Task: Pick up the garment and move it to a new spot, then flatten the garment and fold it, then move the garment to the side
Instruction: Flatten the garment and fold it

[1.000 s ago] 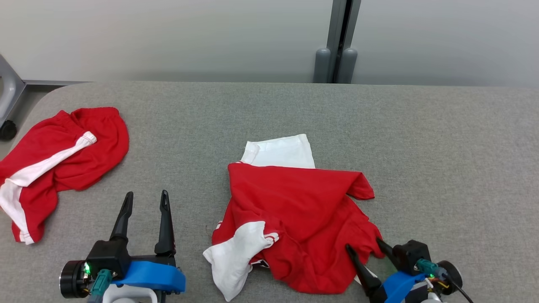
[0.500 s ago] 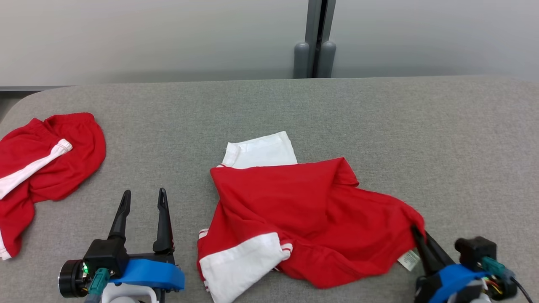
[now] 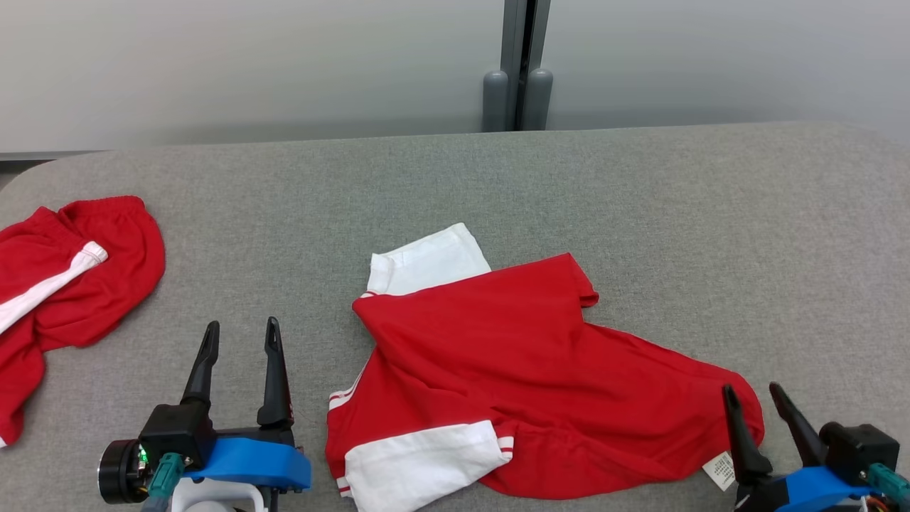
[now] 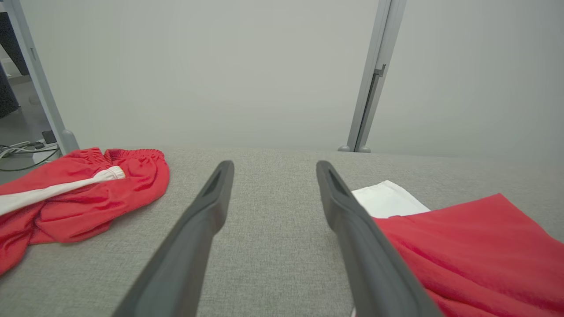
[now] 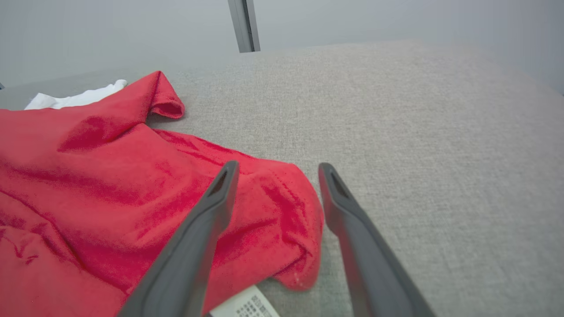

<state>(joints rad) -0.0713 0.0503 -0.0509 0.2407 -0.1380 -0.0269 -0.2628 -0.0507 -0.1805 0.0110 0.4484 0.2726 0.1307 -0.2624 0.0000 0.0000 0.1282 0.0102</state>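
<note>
The garment point(image 3: 512, 355), a red shirt with white sleeves, lies partly spread on the grey table point(image 3: 640, 213), its right corner drawn out toward the lower right. My right gripper point(image 3: 751, 389) stands open at that corner. In the right wrist view the red corner point(image 5: 282, 211) lies on the table between the parted fingers of my right gripper point(image 5: 279, 164), and a white label point(image 5: 246, 306) shows below. My left gripper point(image 3: 242, 324) is open over bare table, left of the garment. In the left wrist view my left gripper point(image 4: 273, 164) has the garment point(image 4: 476, 246) to its right.
A second red garment with a white stripe point(image 3: 64, 284) lies bunched at the table's far left edge, also seen as the second garment point(image 4: 88, 193). A grey post point(image 3: 515, 71) stands behind the table. Bare table stretches behind and to the right of the shirt.
My right gripper shut on the shirt's lower right corner, pulled it rightward and spread the cloth, then opened and let go. The head camera has shifted. The left gripper stayed put.
</note>
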